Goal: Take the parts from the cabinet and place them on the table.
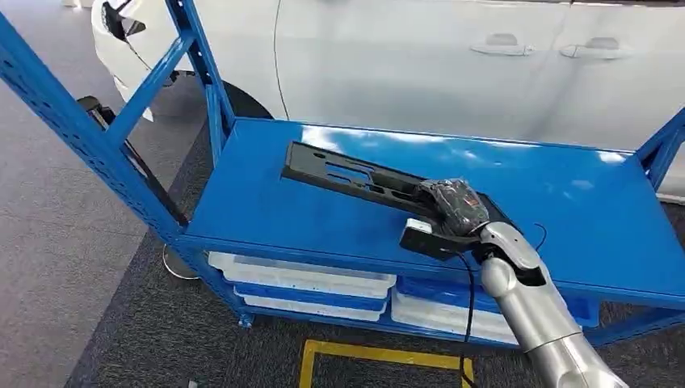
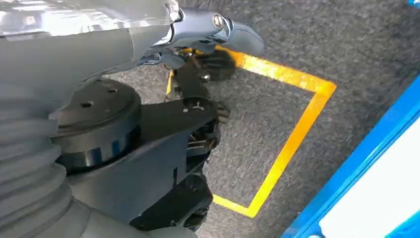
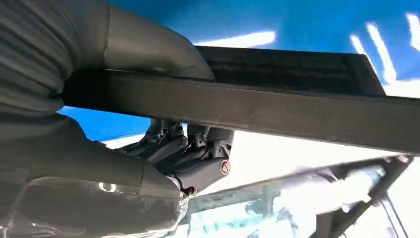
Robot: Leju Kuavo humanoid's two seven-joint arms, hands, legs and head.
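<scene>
Right hand grips long black slotted plastic part over glossy blue metal shelf — left hand hangs above grey carpet, fingers' state unclear.

1. Head view: high, facing forward and down onto the blue shelf.
2. Left wrist view: close behind the left hand, facing the floor beside the shelf.
3. Right wrist view: very close above the shelf, shared with head view.
</scene>
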